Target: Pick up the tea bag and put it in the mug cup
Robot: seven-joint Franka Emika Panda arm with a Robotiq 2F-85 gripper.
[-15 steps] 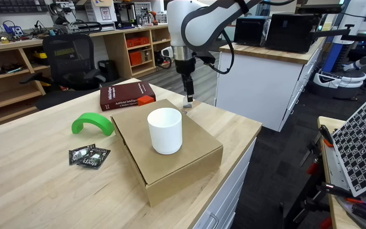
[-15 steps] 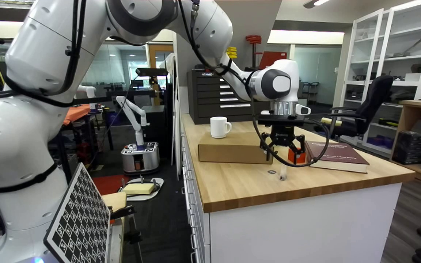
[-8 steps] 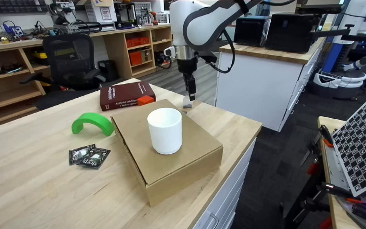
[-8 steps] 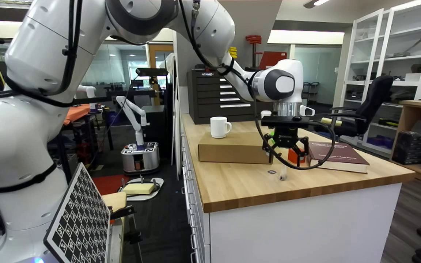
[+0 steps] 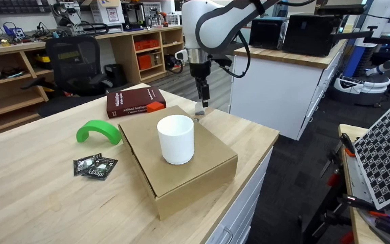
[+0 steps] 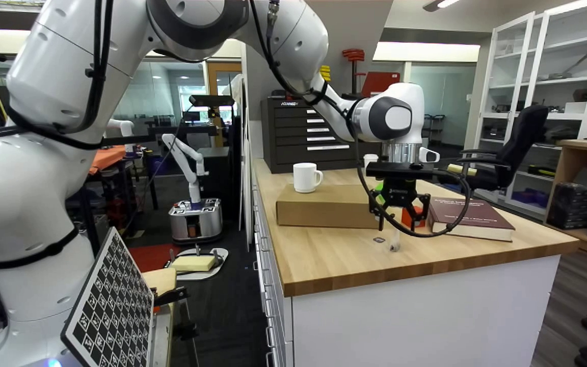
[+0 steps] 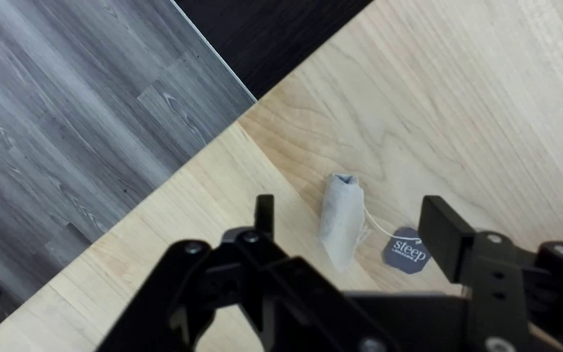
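The pale grey-white tea bag [image 7: 342, 225] stands or lies on the wooden table, which one I cannot tell; it also shows in both exterior views [image 5: 199, 109] [image 6: 395, 243]. A thin string joins it to a dark grey "steep" tag [image 7: 406, 251]. My gripper [image 7: 347, 210] is open and empty above the table; in the wrist view the tea bag lies between its fingers, below them. The gripper also shows in both exterior views [image 5: 204, 101] [image 6: 398, 223]. The white mug cup [image 5: 176, 140] stands upright on a cardboard box; its handle shows in an exterior view [image 6: 304, 178].
The cardboard box [image 5: 195, 196] lies beside the tea bag. A dark red book [image 5: 135, 101] and an orange block [image 5: 155, 107] lie behind. A green arch [image 5: 98, 129] and black tea packets [image 5: 96, 166] lie left of the box. The table edge [image 7: 174, 176] is close to the tea bag.
My gripper has shifted a short way sideways, toward the book in an exterior view, slowing in the last half second. It has begun to close. The tea bag and mug cup have not moved.
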